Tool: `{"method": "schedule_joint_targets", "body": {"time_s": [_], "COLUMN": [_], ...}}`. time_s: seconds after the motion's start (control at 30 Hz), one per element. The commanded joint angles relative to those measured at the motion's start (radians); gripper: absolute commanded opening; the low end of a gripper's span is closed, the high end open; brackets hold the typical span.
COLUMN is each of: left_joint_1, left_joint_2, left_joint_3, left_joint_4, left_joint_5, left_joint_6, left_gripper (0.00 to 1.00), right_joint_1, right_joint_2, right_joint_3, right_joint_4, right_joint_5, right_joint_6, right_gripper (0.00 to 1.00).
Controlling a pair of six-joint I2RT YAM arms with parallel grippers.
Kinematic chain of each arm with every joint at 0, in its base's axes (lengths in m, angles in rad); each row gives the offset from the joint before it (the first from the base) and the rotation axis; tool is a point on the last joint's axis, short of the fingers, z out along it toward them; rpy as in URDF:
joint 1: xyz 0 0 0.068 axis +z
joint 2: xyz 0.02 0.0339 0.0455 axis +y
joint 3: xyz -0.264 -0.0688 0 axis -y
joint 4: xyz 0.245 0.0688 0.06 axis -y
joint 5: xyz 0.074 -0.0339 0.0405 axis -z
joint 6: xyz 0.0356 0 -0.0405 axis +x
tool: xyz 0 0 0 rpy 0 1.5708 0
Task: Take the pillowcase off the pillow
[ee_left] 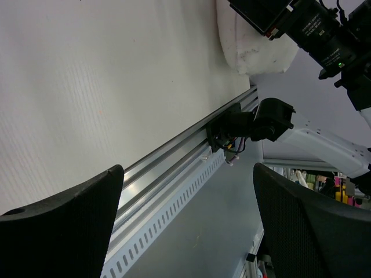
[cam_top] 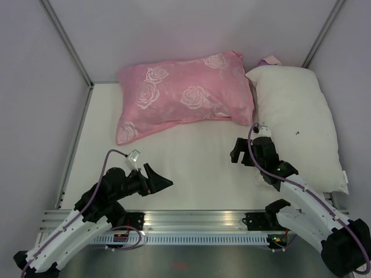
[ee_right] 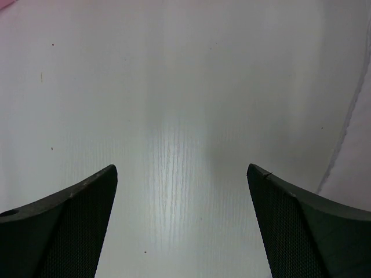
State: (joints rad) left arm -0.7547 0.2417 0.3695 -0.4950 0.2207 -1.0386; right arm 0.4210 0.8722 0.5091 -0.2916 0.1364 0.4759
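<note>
The pink pillowcase point(cam_top: 184, 95) with pale rose prints lies full and plump at the back middle of the table. The pillow is hidden inside it. A sliver of pink shows at the top left of the right wrist view point(ee_right: 4, 3). My left gripper point(cam_top: 157, 180) is open and empty, near the front rail, well short of the pillowcase; in its wrist view point(ee_left: 188, 231) it looks along the rail. My right gripper point(cam_top: 237, 152) is open and empty over bare table point(ee_right: 182, 226), just in front of the pillowcase's right corner.
A second white pillow with small dark specks point(cam_top: 298, 124) lies along the right side, right beside my right arm; its edge shows in the right wrist view point(ee_right: 356, 145) and its corner in the left wrist view point(ee_left: 255, 52). A metal rail point(cam_top: 191, 219) runs along the front edge. Walls close in behind.
</note>
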Motion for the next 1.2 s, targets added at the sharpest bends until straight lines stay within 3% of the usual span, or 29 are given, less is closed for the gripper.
{"method": "schedule_joint_targets", "body": {"time_s": [0.0, 0.13, 0.33, 0.43, 0.73, 1.03, 1.1, 1.17], "left_joint_1": [-0.002, -0.002, -0.002, -0.002, -0.003, -0.002, -0.003, -0.002], "left_joint_2": [0.044, 0.09, 0.113, 0.119, 0.117, 0.183, 0.206, 0.22], "left_joint_3": [0.035, 0.062, 0.088, 0.111, 0.129, 0.128, 0.141, 0.151], "left_joint_4": [0.076, 0.09, 0.09, 0.073, 0.032, 0.059, 0.064, 0.062], "left_joint_5": [0.023, 0.016, -0.006, 0.002, -0.014, -0.004, -0.003, -0.001], "left_joint_6": [0.029, 0.061, 0.1, 0.118, 0.161, 0.189, 0.198, 0.201], "left_gripper": [0.95, 0.95, 0.95, 0.95, 0.96, 0.96, 0.96, 0.96], "right_joint_1": [-0.001, -0.001, -0.028, -0.071, -0.151, -0.214, -0.215, -0.215], "right_joint_2": [0.017, 0.128, 0.622, 0.793, 1.028, 1.152, 1.194, 1.255], "right_joint_3": [0.034, 0.103, 0.44, 0.566, 0.837, 0.953, 0.994, 1.029], "right_joint_4": [0.048, 0.097, 0.074, 0.086, 0.066, 0.146, 0.175, 0.207], "right_joint_5": [0.026, 0.032, 0.129, 0.157, 0.218, 0.184, 0.065, -0.045], "right_joint_6": [0.013, 0.004, -0.029, -0.046, -0.126, -0.172, -0.171, -0.142], "right_gripper": [0.98, 0.98, 0.98, 0.98, 0.98, 0.98, 0.92, 0.75]}}
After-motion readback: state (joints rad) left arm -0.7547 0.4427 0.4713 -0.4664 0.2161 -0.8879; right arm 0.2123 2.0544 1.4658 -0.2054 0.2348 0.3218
